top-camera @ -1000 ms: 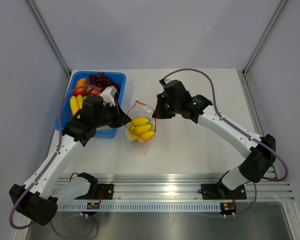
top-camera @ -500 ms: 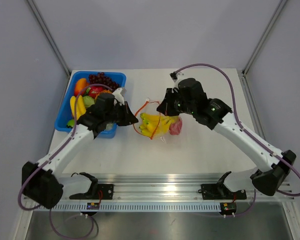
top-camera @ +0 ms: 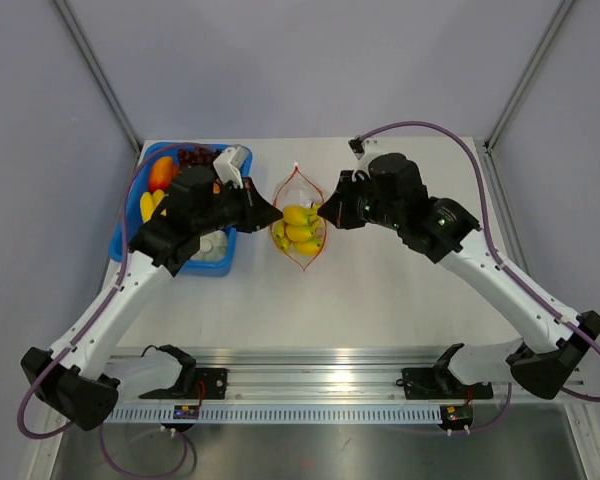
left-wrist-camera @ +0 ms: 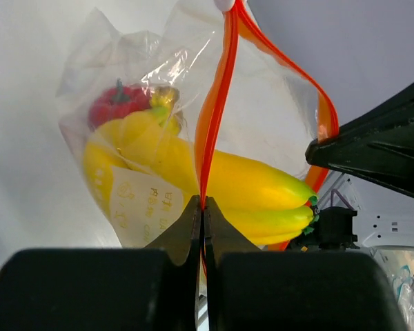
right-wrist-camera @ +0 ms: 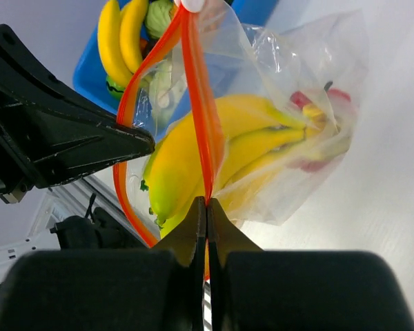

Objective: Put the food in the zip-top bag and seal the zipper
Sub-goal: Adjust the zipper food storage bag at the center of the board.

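L claw (top-camera: 278, 213) & R claw (top-camera: 323, 211) each clamped on opposite zipper (left-wrist-camera: 217, 103) lips, bag (left-wrist-camera: 145, 69) mouth gaping; if either slips, bag cd tip & spill food (left-wrist-camera: 248, 183).

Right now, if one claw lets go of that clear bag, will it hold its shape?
Probably not: the bag looks thin and crinkled, so it would likely flop. The bananas bulging inside would probably drag it down.

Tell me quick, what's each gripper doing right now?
Left gripper: shut on one side of the zipper at the bag mouth.
Right gripper: shut on the zipper's other side.
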